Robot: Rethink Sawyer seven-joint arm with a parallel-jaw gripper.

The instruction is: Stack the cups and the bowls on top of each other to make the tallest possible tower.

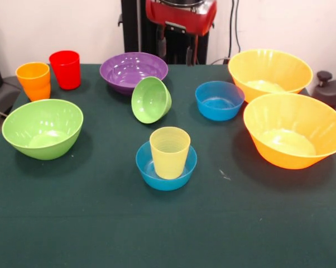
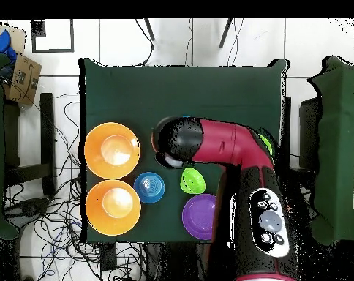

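The tower (image 1: pixel 167 162) near the table's (image 1: pixel 73 223) middle is only a yellow cup (image 1: pixel 169 152) standing in a small blue bowl (image 1: pixel 157 177). The small green bowl (image 1: pixel 150 100) lies tipped beside the purple bowl (image 1: pixel 133 70); the other bowls and cups sit loose. The gripper's jaws are spread.

— What is your desk (image 1: pixel 101 234) carrying?

— A dark green cloth covers it. On my side stand the orange cup (image 1: pixel 33 80) and the red cup (image 1: pixel 65 69), close together, with the purple bowl (image 1: pixel 133 71) beside them. The large green bowl (image 1: pixel 43 128) sits apart.

— And mid-desk?

— The small green bowl (image 1: pixel 151 100) lies tipped on its side, touching the purple one. One small blue bowl (image 1: pixel 219 100) is empty; the other blue bowl (image 1: pixel 166 169) holds the yellow cup (image 1: pixel 169 152).

— The orange ones?

— Two orange bowls (image 1: pixel 294 130), side by side.
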